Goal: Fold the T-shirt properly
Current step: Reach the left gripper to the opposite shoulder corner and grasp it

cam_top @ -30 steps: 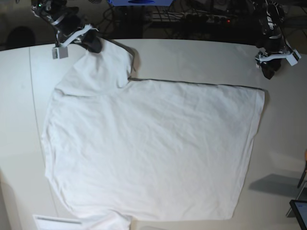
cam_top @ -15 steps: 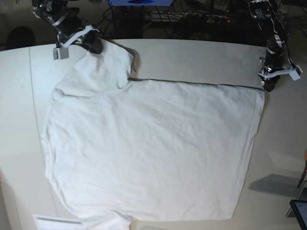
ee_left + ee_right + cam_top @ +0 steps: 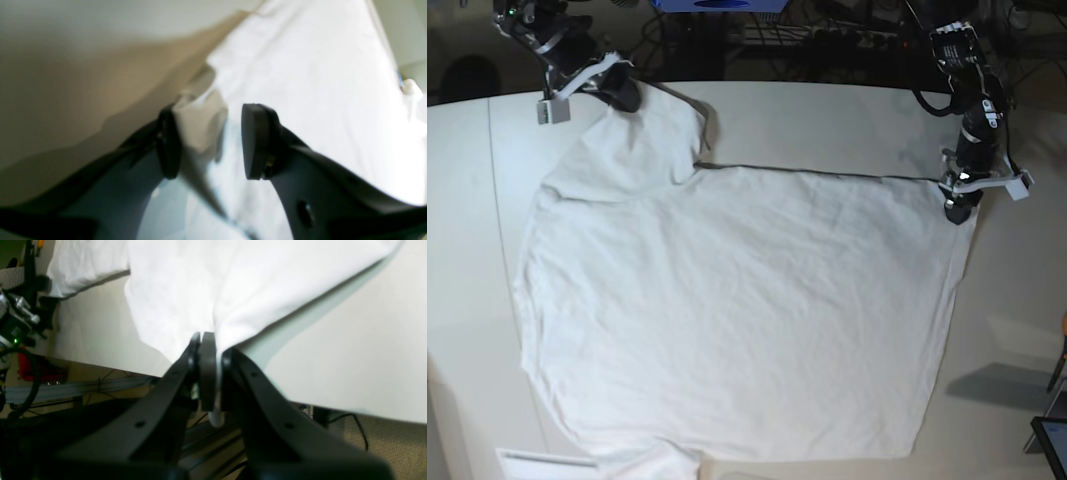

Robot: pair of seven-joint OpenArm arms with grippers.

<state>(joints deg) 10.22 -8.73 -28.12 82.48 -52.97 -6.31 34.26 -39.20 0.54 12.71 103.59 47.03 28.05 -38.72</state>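
The white T-shirt [image 3: 747, 310] lies spread flat over the off-white table [image 3: 827, 120]. At the back left, my right gripper [image 3: 625, 97] is shut on a raised edge of the cloth. The right wrist view shows the T-shirt [image 3: 217, 280] pinched between that gripper's [image 3: 208, 340] closed fingers. My left gripper [image 3: 955, 208] is down at the shirt's back right corner. In the left wrist view that gripper [image 3: 210, 141] is open, and a small bunched fold of the T-shirt [image 3: 300, 83] rests against its left pad [image 3: 168, 146], inside the gap.
Cables and equipment [image 3: 827, 40] run behind the table's far edge. A white sheet [image 3: 542, 462] lies at the front left corner. A dark screen [image 3: 1052, 440] stands off the table at the front right. A seam [image 3: 497, 200] crosses the tabletop on the left.
My left arm has come down and inward from the back right onto the shirt's back right corner. The right gripper and the cloth it holds have stayed in place.
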